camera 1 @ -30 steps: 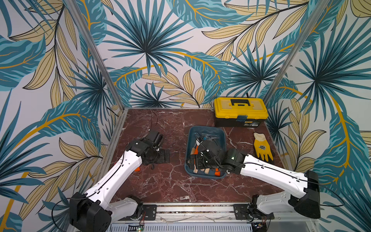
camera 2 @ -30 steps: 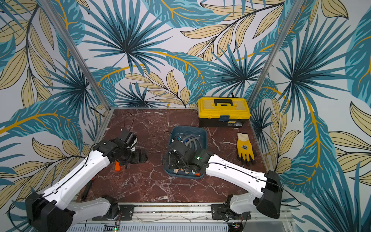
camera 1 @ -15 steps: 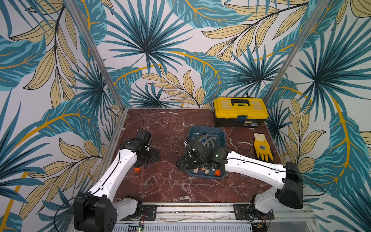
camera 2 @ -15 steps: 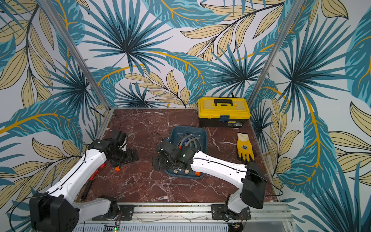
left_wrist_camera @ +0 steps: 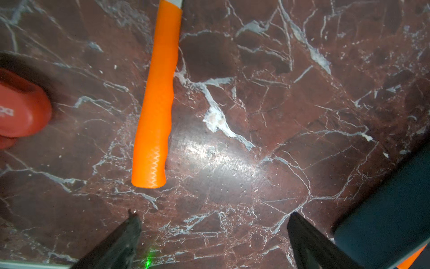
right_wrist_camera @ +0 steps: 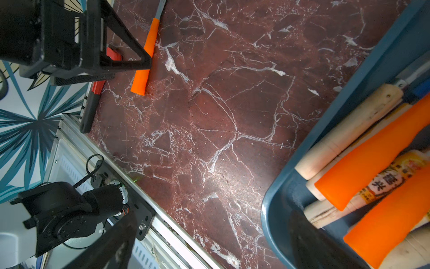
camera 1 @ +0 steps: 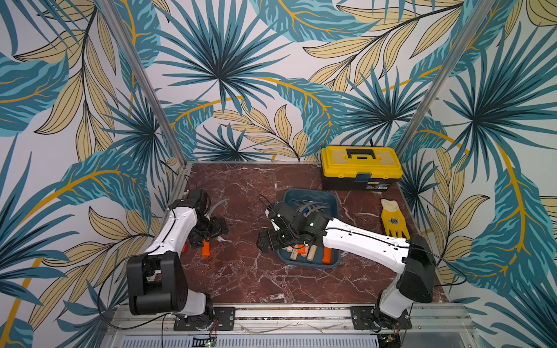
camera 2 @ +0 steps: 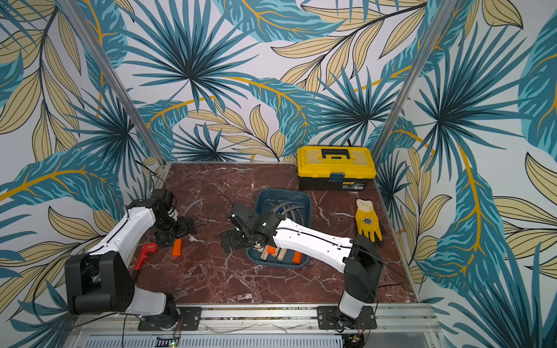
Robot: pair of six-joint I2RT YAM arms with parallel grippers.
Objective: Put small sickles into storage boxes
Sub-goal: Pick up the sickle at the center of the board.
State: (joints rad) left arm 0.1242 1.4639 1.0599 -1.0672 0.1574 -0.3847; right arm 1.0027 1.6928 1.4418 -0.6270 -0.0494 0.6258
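Note:
One small sickle (camera 1: 206, 250) (camera 2: 177, 247) lies on the marble near the left wall, with an orange handle (left_wrist_camera: 156, 104) (right_wrist_camera: 144, 60) and a curved grey blade (camera 2: 193, 205). My left gripper (camera 1: 211, 233) (left_wrist_camera: 213, 215) hangs open and empty just above that handle. The teal storage box (camera 1: 310, 192) (camera 2: 283, 192) (right_wrist_camera: 349, 97) holds several sickles (camera 1: 301, 251) (right_wrist_camera: 372, 163) with wooden and orange handles. Open and empty, my right gripper (camera 1: 268, 241) (right_wrist_camera: 214, 214) sits at the box's near left corner, one finger over the rim and the other over the table.
A red-headed wrench (camera 2: 144, 253) (left_wrist_camera: 21, 109) (right_wrist_camera: 97, 86) lies by the left wall beside the loose sickle. A yellow toolbox (camera 1: 360, 167) stands at the back right. A yellow glove (camera 1: 393, 220) lies right of the box. The metal rail (right_wrist_camera: 162, 223) runs along the table's front edge.
Both arms have swung left. The left gripper moved toward the left wall over the orange-handled sickle. The right gripper moved left from over the box's left side to its near left corner.

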